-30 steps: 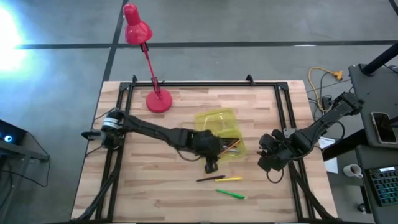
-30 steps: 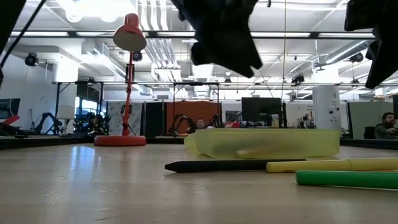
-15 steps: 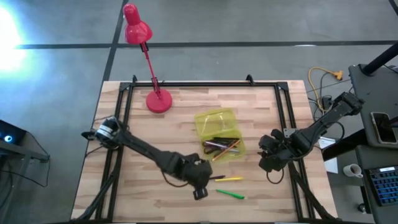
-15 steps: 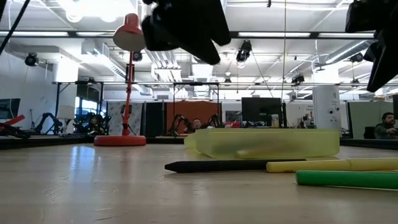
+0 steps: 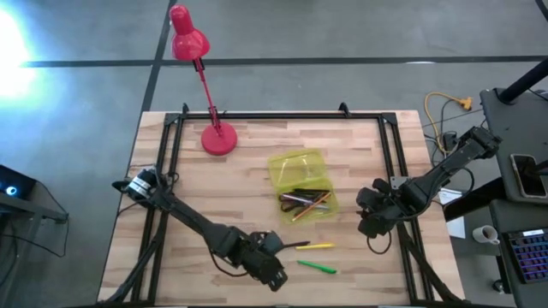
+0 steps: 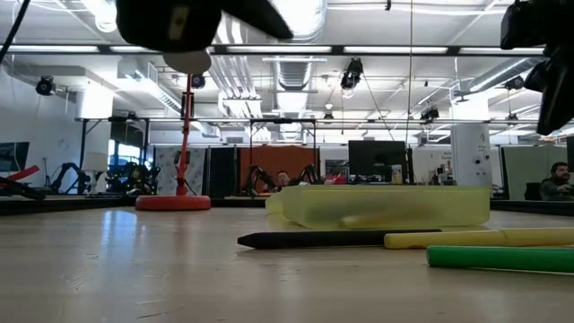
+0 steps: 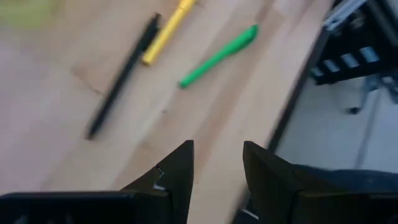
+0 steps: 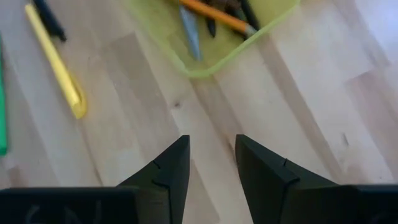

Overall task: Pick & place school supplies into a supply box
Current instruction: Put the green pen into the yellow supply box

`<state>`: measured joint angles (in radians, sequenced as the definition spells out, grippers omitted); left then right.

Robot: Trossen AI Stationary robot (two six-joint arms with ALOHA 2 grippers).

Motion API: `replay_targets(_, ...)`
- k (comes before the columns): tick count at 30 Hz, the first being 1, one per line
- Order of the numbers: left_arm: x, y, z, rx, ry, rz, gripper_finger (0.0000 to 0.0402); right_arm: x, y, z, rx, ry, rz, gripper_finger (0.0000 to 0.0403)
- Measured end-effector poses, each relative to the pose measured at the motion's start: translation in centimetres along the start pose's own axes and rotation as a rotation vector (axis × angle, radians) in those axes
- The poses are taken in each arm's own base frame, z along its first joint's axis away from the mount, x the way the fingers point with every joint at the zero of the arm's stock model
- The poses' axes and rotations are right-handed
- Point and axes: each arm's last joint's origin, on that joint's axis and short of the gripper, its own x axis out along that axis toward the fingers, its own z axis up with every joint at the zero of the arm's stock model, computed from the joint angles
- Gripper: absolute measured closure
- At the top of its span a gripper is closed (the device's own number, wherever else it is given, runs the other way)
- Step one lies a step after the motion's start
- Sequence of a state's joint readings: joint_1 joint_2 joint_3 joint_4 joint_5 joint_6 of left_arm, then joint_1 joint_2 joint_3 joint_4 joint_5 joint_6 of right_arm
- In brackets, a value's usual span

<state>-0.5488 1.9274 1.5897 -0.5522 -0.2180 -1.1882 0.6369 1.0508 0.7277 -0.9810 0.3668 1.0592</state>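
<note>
At the table's near edge, around 6 o'clock in the overhead view, the left gripper [image 5: 272,275] hangs above bare wood with its two fingers apart and nothing between them. Its wrist camera looks past those fingers [image 7: 179,167] to three loose items lying on the boards just beyond.

The green marker [image 5: 318,267] lies nearest the front edge, at about 3 o'clock from the left gripper. Just behind it, the yellow pen [image 5: 318,246] and the black pen [image 5: 289,246] lie almost end to end, black on the left, yellow on the right. From table height the same three show in a row, the green marker [image 6: 500,257] closest to the lens.

Near the table's centre sits the supply box [image 5: 301,165], translucent yellow-green, with several pens and pencils [image 5: 304,202] already lying in its nearer end.

At 3 o'clock from the box, the right gripper [image 5: 374,221] waits above the table, its fingers [image 8: 170,168] parted with a gap between them and empty.

Farthest back, at roughly 11 o'clock, the red desk lamp [image 5: 217,139] stands on the table's far left portion, its head leaning out past the rear edge.
</note>
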Motion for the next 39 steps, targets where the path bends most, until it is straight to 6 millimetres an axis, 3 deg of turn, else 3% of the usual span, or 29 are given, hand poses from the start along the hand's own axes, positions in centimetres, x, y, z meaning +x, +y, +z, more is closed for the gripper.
replay_targets(7,-0.51,-0.87,0.14,-0.027,-0.014,-0.05,0.0279,-0.01,0.08,-0.13,-0.031,0.044,0.026,0.0284)
replay_targets(24,-0.53,-0.83,-0.27,-0.015,-0.003,-0.04,0.0279,0.0,0.06,-0.09,0.116,0.031,0.017,0.0284)
replay_targets(39,-0.39,-0.65,0.51,0.006,-0.063,-0.028,0.0279,-0.01,-0.33,0.38,-0.122,-0.143,-0.102,0.0284)
